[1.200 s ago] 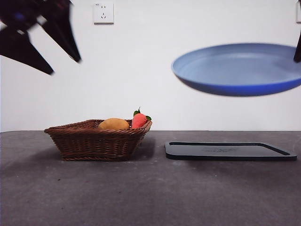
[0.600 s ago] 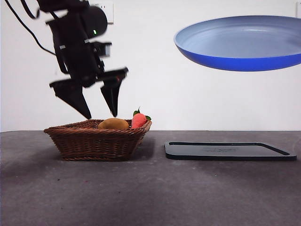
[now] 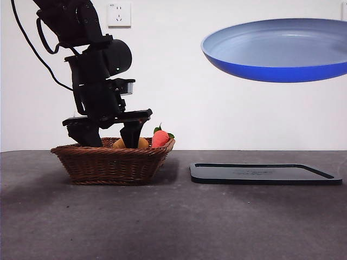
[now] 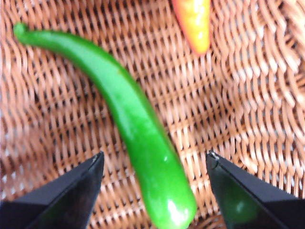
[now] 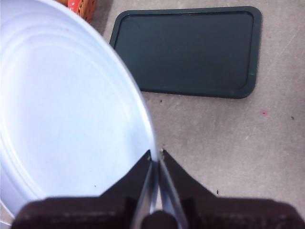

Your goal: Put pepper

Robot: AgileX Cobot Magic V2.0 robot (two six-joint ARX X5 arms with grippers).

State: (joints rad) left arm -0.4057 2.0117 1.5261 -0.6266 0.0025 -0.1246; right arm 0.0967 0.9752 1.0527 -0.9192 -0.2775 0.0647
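The pepper (image 4: 138,124), a long glossy green vegetable, lies on the floor of the wicker basket (image 4: 248,114). My left gripper (image 4: 155,164) is open, its two jaws either side of the pepper's thick end, apart from it. In the front view the left gripper (image 3: 108,135) reaches down into the basket (image 3: 111,162), and the pepper is hidden behind the basket wall. My right gripper (image 5: 156,157) is shut on the rim of the blue plate (image 5: 62,109), held high in the air above the tray (image 3: 282,49).
A red-orange item with green leaves (image 3: 160,137) and a round orange-yellow fruit (image 3: 142,142) sit in the basket; the red-orange item's tip shows in the left wrist view (image 4: 194,21). A black tray (image 3: 265,173) lies on the grey table right of the basket (image 5: 186,50).
My left arm has come down from the upper left until its open gripper reaches into the basket. The plate rose a little early on and now holds still.
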